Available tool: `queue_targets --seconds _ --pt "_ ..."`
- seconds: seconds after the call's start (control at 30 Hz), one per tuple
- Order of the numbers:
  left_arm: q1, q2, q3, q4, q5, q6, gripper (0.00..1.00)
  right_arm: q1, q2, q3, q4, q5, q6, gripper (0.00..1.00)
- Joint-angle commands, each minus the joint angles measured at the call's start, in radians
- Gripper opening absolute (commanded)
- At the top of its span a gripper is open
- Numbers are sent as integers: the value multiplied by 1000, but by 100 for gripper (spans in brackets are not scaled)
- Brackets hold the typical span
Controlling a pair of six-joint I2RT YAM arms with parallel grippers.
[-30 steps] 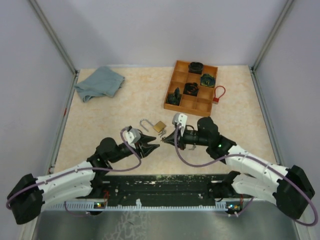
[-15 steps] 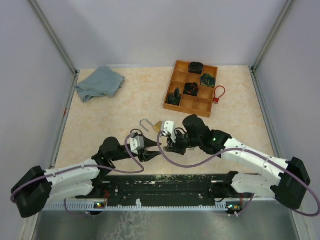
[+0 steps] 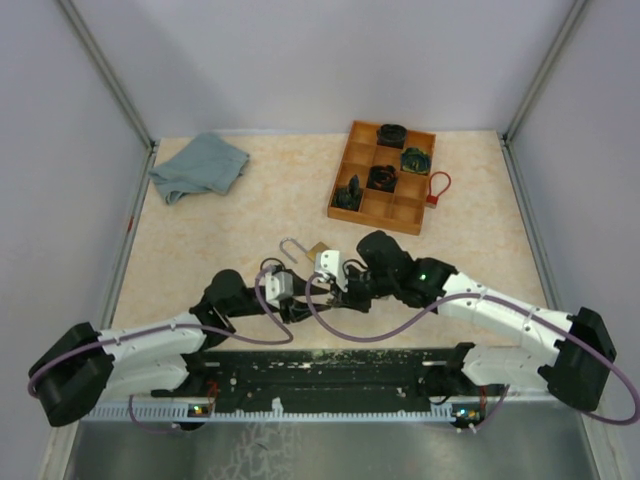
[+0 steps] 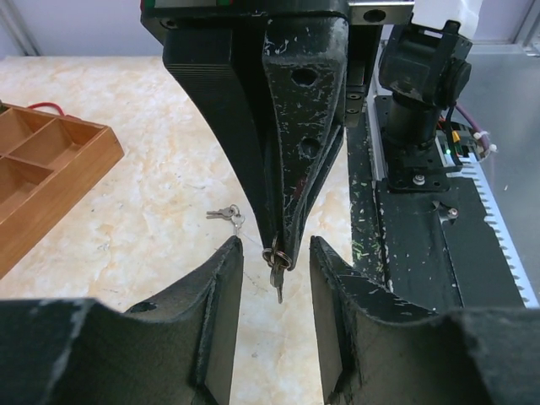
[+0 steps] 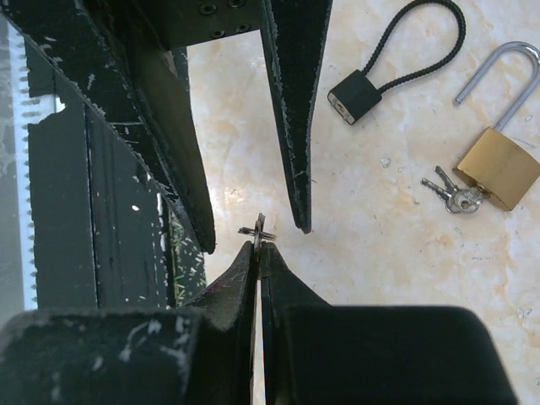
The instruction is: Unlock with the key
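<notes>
Right gripper (image 5: 259, 253) clenched on key (image 5: 257, 229), holding it above counter (image 5: 380, 245) between spread, non-touching fingers of left gripper (image 4: 274, 246); brass padlock (image 5: 498, 164) lies apart beside spare keys (image 5: 451, 196).

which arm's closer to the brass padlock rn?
Right. Its wrist sits just nearside of the brass padlock, with the right gripper shut on a key. The left gripper is open, further to the near left, straddling that key.

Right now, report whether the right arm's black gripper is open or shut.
Shut: the right gripper pinches a small silver key at its tips.
</notes>
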Motion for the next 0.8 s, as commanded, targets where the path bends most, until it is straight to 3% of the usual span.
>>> queue_targets --seconds 0.0,0.2,0.4,0.57,0.67,0.77 --pt "5 15 36 26 11 -14 40 13 1 49 14 2 -32 0" --pt "5 36 46 -8 53 -18 25 14 2 52 16 3 -42 0" --pt "6 40 63 -57 82 -11 3 14 1 54 17 4 -53 0" --pt "5 54 85 -105 121 -8 0 14 -5 57 31 16 -54 0" --pt "8 17 53 -66 67 -46 0 14 -25 49 57 32 -22 22" --pt "21 -50 5 -8 -47 -90 0 11 -62 33 91 46 13 33"
